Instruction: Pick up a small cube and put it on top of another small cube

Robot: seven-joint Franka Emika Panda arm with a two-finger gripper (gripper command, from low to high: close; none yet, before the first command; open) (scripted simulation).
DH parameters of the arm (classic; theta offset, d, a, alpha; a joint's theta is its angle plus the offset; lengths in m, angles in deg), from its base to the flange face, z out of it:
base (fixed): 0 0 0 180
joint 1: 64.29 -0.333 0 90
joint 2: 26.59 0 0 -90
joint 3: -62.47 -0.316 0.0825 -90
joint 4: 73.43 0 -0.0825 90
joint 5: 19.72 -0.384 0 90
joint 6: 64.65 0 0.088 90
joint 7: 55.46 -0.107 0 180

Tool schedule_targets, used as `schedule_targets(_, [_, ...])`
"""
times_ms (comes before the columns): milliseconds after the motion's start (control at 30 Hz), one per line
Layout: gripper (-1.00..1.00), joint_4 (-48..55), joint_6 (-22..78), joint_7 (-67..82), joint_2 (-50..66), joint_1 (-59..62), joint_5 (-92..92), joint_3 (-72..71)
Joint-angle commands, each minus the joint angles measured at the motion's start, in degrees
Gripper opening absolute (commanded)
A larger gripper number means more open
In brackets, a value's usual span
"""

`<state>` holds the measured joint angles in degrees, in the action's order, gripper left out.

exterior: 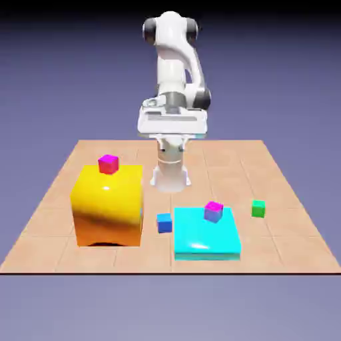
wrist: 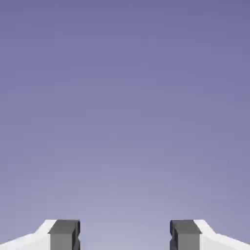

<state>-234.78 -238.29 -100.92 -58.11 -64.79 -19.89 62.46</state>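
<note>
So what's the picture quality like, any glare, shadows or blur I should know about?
Exterior view: a small white glare spot on the yellow block, whose lower part falls into dark orange shading; a faint pale shine near the front edge of the cyan block; edges slightly soft. Hand view: smooth backdrop, paler toward the bottom, with faint blocky banding; the pincer is cut off by the bottom edge.

A tall yellow-orange block (exterior: pixel 110 206) stands on the exterior view's left, a magenta cube (exterior: pixel 108 164) on its top. A low cyan slab (exterior: pixel 205 233) lies close beside the blue cube (exterior: pixel 164 223), leaving little room there; a wider gap separates cube and tall block. Bare tabletop (exterior: pixel 230 170) stretches behind the slab, and the air above it is open.
</note>
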Motion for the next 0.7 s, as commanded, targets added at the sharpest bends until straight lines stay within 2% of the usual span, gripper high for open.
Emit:
schedule_targets(0, [0.00,-0.29,0.30,-2.50,0.95,0.16,-0.14,-0.01])
schedule_targets(667, [0.00,-6.04,6.31,-52.33,19.83,3.30,-3.00,-0.18])
